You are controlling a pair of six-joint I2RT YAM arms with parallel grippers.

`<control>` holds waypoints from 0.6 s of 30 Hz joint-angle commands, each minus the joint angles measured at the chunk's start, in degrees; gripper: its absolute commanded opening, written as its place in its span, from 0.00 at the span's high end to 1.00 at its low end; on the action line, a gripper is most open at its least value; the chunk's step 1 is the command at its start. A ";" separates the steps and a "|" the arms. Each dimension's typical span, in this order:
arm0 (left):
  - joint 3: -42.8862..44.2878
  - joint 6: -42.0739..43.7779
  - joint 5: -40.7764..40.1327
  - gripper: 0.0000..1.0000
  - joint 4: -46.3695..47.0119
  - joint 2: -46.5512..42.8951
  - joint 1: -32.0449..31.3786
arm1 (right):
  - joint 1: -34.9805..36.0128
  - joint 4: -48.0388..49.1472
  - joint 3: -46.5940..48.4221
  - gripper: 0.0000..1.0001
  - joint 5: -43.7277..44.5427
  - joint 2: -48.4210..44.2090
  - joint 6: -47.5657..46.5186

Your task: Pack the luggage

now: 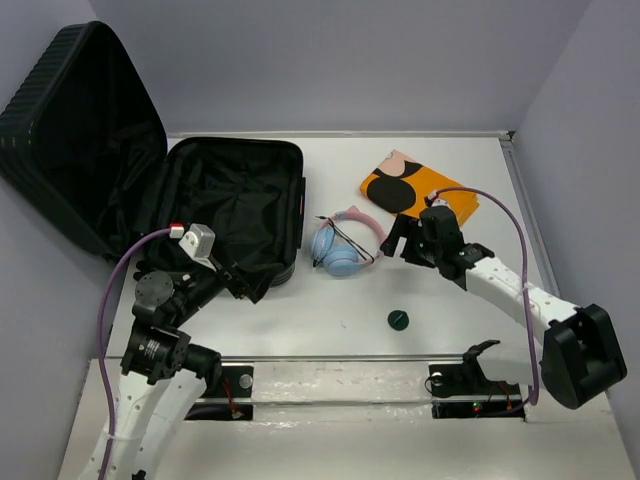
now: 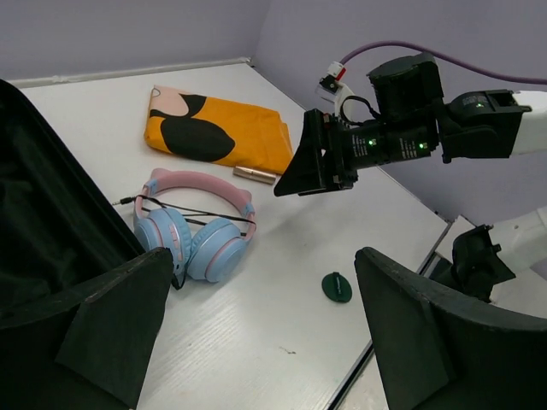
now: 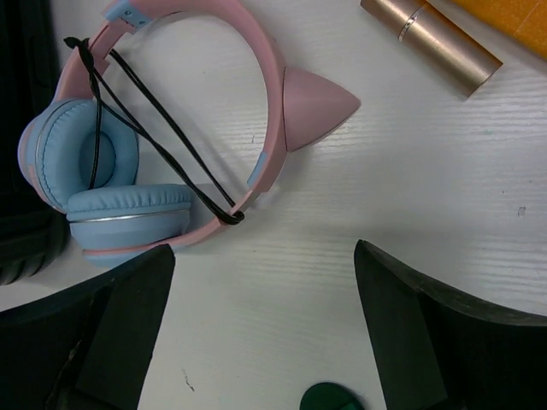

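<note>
The luggage [image 1: 235, 205] lies open on the left of the desk [image 1: 450, 300], with the headphones [image 3: 128, 213] just beside it. Above them the right fingers [image 3: 444, 342] hover wide apart and empty. They should straddle the pink band and avoid the cord. The left fingers [image 2: 427, 342] gape empty too.

Illumination was bright, even and diffuse, coming from overhead. Shadows on the white table [image 1: 440, 300] were short and soft-edged. The luggage [image 1: 230, 200] lining rendered near-black with little detail. Wrist views were sharp at centre, but the near fingers [image 3: 111, 342] appeared slightly soft.
</note>
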 commanded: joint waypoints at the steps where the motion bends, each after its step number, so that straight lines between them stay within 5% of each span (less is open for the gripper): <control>1: 0.25 0.06 1.19 0.01 1.95 -1.60 0.28 | 0.26 3.02 3.98 0.09 1.46 2.50 -0.57; 18: 0.08 -0.20 1.01 0.01 2.04 -2.56 0.20 | 0.26 3.90 11.45 0.16 5.32 18.84 0.75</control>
